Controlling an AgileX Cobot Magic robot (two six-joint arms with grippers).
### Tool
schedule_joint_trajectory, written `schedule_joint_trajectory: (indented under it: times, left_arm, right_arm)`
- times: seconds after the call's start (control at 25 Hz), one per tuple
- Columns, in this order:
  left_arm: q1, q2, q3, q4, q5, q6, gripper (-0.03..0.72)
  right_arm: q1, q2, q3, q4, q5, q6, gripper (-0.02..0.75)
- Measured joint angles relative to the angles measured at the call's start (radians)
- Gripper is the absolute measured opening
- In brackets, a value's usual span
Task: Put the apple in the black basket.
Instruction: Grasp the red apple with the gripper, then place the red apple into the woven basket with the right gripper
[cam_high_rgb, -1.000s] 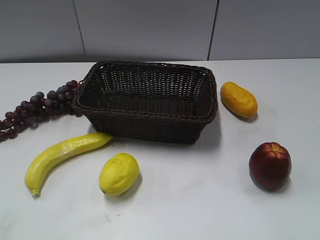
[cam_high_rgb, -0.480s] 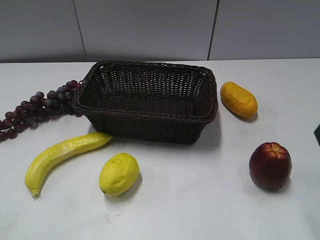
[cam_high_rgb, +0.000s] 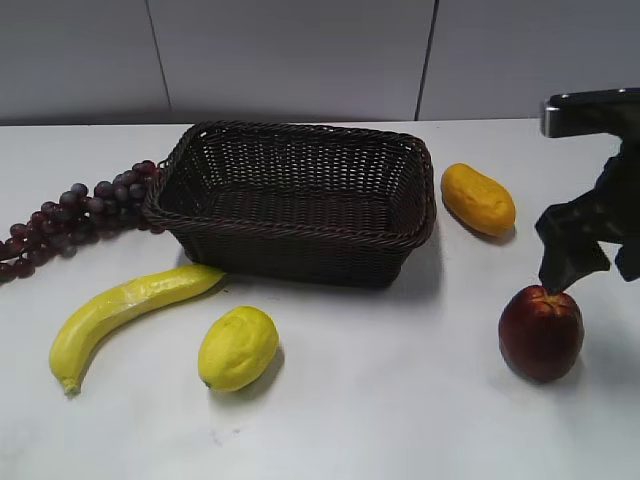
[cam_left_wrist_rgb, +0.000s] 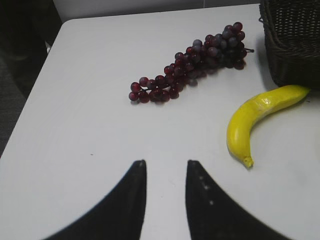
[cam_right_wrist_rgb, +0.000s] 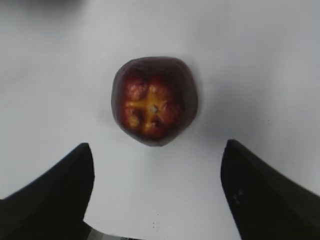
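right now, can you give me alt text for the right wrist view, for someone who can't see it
A dark red apple with a yellowish patch around its stem dimple sits alone on a white table, seen from straight above. The right gripper is below it in the picture, its two black jaws spread wide and not touching the fruit.

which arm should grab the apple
Right. The right gripper hangs open just above the apple, which sits centred between its fingers in the wrist view. The left gripper is over by the grapes and banana.
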Motion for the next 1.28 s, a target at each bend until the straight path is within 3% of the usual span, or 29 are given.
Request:
schedule_joint_trajectory:
  times: [0.52,0.68,0.8,1.04,1.28]
  left_arm:
    - [0.0,0.0,0.0,0.0,0.0,0.0,0.202]
    - [0.0,0.0,0.0,0.0,0.0,0.0,0.202]
    - [0.0,0.0,0.0,0.0,0.0,0.0,0.202]
    - [0.0,0.0,0.0,-0.001,0.0,0.0,0.202]
    - [0.0,0.0,0.0,0.0,0.0,0.0,0.202]
  right_arm:
    - [0.0,0.238,0.0,-0.015,-0.113,-0.003,0.593]
    - [0.0,0.249,-0.002,-0.017,-0.117,-0.002,0.538]
    - [0.0,0.249,-0.004,-0.018,-0.104,-0.002,0.538]
    - [0.0,0.249,-0.087,-0.019,0.051,-0.018,0.538]
    - [0.002,0.252,-0.381,0.021,0.265,-0.144,0.538]
